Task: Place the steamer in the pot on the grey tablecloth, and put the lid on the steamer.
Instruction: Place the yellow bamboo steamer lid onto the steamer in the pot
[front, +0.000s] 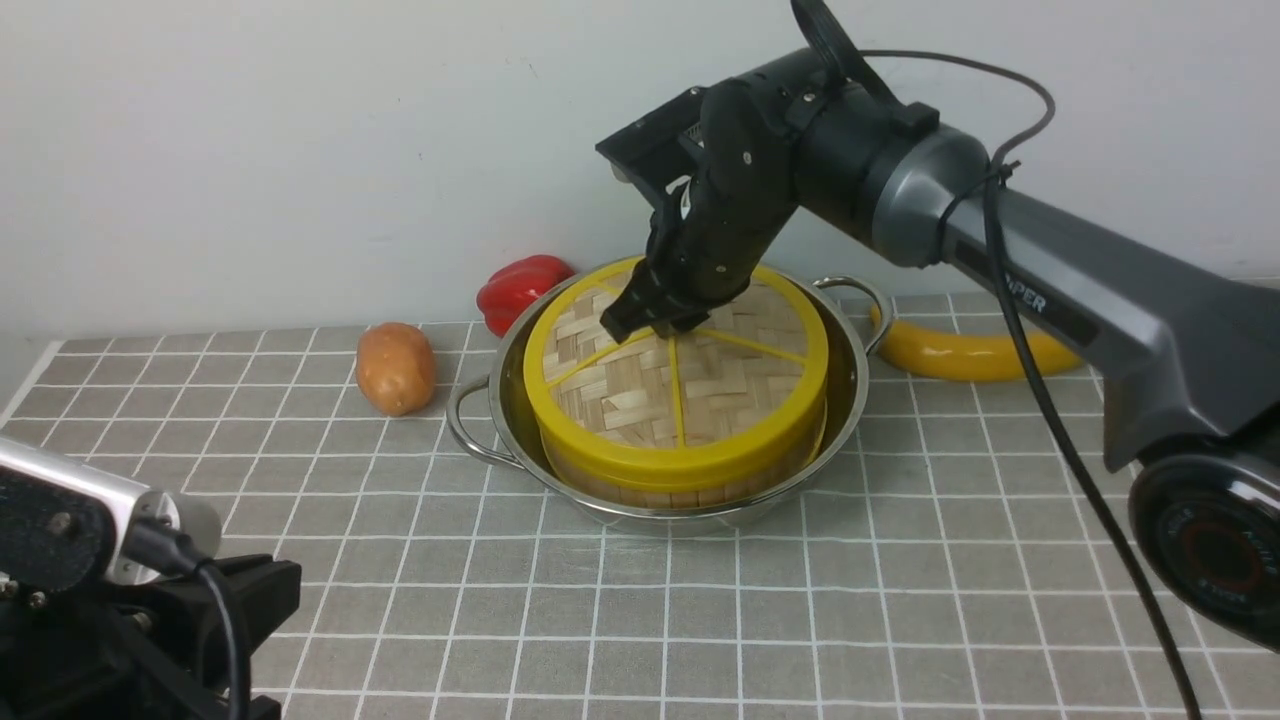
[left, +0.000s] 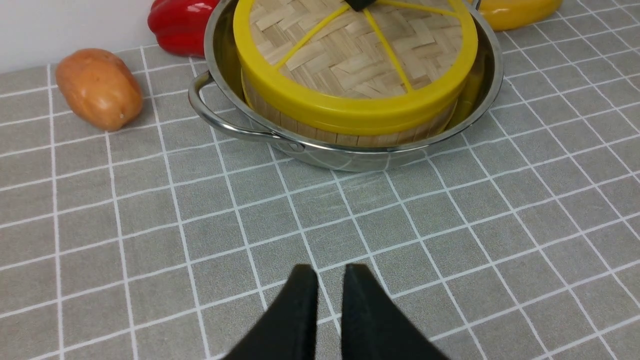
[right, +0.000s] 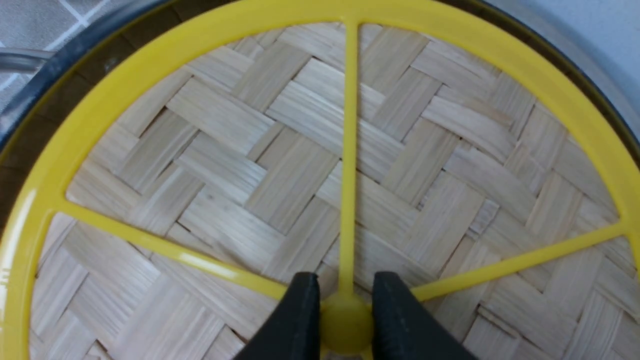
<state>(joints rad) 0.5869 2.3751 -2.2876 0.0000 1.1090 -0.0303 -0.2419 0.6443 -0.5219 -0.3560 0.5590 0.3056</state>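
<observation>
Left pincer (left: 328, 270) idles near-shut, empty; right pincer (right: 345, 280) grips the knob (right: 346, 320) of the lid (front: 640, 400). Lid seems seated, but retreating before releasing would drag it off the steamer (front: 650, 492).

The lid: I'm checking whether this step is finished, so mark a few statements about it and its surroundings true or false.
1. The lid lies on the steamer, which stands in the pot. True.
2. The right gripper is closed on the lid's knob. True.
3. The left gripper holds a pot handle. False: it is over bare cloth, holding nothing.
4. The potato is in the pot. False: it lies on the cloth beside it.
</observation>
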